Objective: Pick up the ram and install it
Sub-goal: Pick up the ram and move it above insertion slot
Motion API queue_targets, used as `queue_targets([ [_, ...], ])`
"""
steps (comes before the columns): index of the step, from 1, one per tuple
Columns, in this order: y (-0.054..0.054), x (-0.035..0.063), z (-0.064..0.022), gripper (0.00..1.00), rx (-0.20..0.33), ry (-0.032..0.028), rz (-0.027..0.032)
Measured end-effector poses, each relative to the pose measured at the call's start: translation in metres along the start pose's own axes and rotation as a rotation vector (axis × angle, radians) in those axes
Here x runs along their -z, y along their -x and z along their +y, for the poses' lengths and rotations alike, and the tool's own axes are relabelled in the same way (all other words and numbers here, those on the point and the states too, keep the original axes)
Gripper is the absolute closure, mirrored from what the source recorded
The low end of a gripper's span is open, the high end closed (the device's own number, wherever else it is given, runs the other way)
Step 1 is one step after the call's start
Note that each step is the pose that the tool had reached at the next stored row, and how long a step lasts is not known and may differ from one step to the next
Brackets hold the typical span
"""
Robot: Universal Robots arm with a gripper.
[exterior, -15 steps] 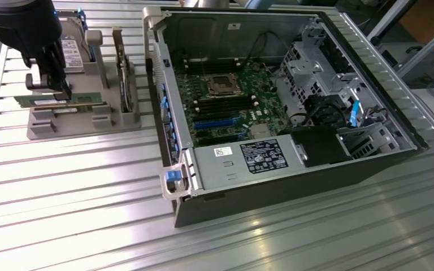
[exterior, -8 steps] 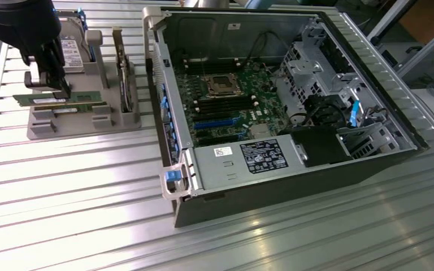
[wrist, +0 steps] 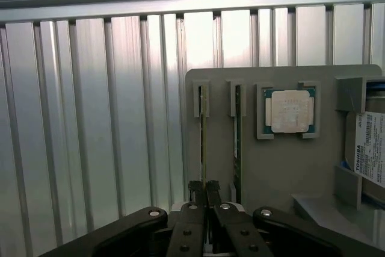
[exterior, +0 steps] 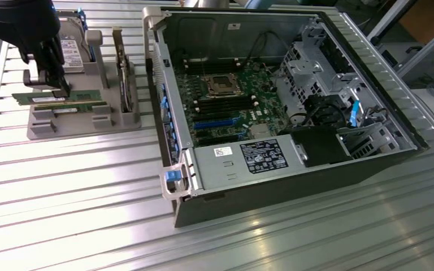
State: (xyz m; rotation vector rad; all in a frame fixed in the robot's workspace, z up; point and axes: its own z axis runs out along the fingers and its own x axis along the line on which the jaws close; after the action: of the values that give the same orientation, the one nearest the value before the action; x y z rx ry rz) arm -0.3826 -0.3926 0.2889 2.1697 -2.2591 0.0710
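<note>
The gripper (wrist: 204,189) is over the gray holder (exterior: 81,121). Its fingers (wrist: 195,192) are pinched almost together on the ram (wrist: 203,142), which is held edge-up above its slot directly beneath the tool. A second stick (wrist: 236,142) lies just beside it, with the processor (wrist: 289,111) beyond that.

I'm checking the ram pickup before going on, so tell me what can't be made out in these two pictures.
Wrist view: the ram at the hand shows edge-on, so its label and chips are hidden; the second stick likewise.
Wrist view: the hard drive is cut off by the picture's edge.
</note>
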Motion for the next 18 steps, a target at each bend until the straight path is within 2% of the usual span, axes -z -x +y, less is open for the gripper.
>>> queue_targets([
  [18, -0.0003, 0.0085, -0.0002, 0.88, 0.0, 0.0, 0.0],
])
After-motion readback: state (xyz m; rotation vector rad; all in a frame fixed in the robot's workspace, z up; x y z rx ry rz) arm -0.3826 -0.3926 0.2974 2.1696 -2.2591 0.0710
